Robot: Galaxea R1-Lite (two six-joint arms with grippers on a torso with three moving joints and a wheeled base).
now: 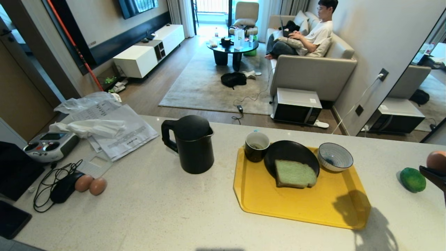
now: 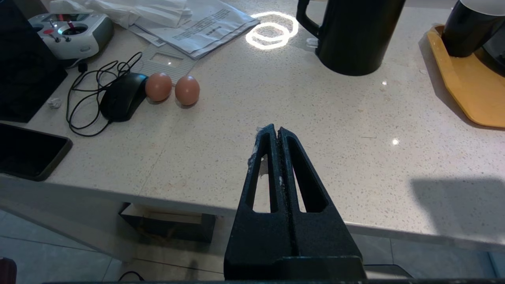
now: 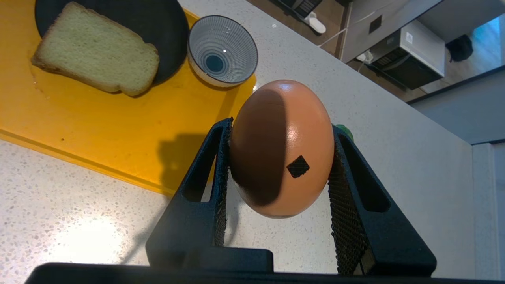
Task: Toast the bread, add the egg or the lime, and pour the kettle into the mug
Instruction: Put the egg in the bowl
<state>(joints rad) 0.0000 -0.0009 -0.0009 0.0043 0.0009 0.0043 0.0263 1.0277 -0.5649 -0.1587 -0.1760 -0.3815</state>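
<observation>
Pale speckled counter [image 1: 150,209] runs under everything I see, living room beyond. Nearest, my left gripper [image 2: 275,132] hangs over the counter's front edge, jaws pressed together, empty. My right gripper [image 3: 281,130] hovers at the right end of the counter, jaws partway apart and clamped on the egg [image 3: 282,148], which sits upright between the pads, clear of the surface. Lime [image 1: 412,179] lies on the counter just beside that gripper; from the wrist view it is mostly hidden, probably right behind the egg. Yellow tray [image 1: 299,205] next, carrying a black plate [image 1: 291,155] with the bread [image 1: 295,173], the mug [image 1: 257,146], a striped bowl [image 1: 335,157]. Kettle [image 1: 191,144] stands left of the tray. Far back, a person sits on the sofa [image 1: 313,69].
</observation>
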